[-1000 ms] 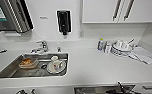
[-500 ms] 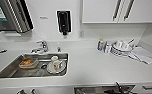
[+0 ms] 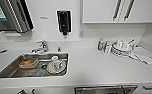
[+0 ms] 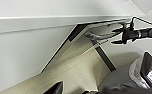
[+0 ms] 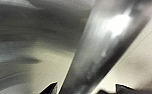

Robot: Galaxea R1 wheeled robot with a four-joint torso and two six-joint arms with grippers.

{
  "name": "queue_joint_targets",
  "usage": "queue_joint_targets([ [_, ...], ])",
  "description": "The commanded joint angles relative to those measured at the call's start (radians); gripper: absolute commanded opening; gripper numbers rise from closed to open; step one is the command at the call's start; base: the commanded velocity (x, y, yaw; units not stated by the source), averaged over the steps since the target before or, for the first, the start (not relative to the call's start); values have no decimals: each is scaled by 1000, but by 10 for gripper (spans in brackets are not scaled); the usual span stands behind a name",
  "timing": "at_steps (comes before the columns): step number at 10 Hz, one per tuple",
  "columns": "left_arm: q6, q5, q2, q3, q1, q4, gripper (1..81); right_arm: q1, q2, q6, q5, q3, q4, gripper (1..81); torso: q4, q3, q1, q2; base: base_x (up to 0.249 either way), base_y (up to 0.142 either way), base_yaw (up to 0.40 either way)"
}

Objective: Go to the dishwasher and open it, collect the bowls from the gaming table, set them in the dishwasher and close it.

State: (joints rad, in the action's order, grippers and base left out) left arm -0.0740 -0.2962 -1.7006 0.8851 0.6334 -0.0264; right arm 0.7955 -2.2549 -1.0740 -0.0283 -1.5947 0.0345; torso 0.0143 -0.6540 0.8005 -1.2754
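From the head camera I look down on a white counter [image 3: 97, 67]. At far left a steel paper-towel dispenser [image 3: 9, 15] hangs on the wall. Below it the steel sink [image 3: 7, 72] holds an orange-brown container [image 3: 28, 62] and a plate with a cup [image 3: 56, 65], with the tap [image 3: 42, 46] behind. A black soap dispenser [image 3: 64, 21] is on the wall above. Further right stand a small bottle [image 3: 100, 44], stacked dishes [image 3: 120, 48] and a cloth [image 3: 144, 55]. The dishwasher [image 3: 105, 89] sits under the counter edge, its door tipped slightly open in my left wrist view. In my right wrist view its bar handle [image 5: 104, 47] runs close between dark fingertips [image 5: 50, 88]; I cannot tell either gripper's grip.
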Motion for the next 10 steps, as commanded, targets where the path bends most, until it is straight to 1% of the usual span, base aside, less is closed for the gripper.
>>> queue_joint_targets([
  [1,10,-26,28,-12,-67,2,811,35,70,13,-168,13,-91,811,0,0,0,0,0,0,0],
  [3,11,-24,27,-1,-56,2,811,74,67,14,-165,16,-120,811,0,0,0,0,0,0,0],
  [4,11,-24,24,3,-50,2,811,96,53,14,-150,18,-136,811,0,0,0,0,0,0,0],
  [5,11,-24,13,11,-48,2,811,112,33,13,-150,13,-143,811,0,0,0,0,0,0,0],
  [10,11,-24,-7,20,-28,0,811,143,16,19,-150,4,-151,811,0,1,0,-1,0,0,0],
])
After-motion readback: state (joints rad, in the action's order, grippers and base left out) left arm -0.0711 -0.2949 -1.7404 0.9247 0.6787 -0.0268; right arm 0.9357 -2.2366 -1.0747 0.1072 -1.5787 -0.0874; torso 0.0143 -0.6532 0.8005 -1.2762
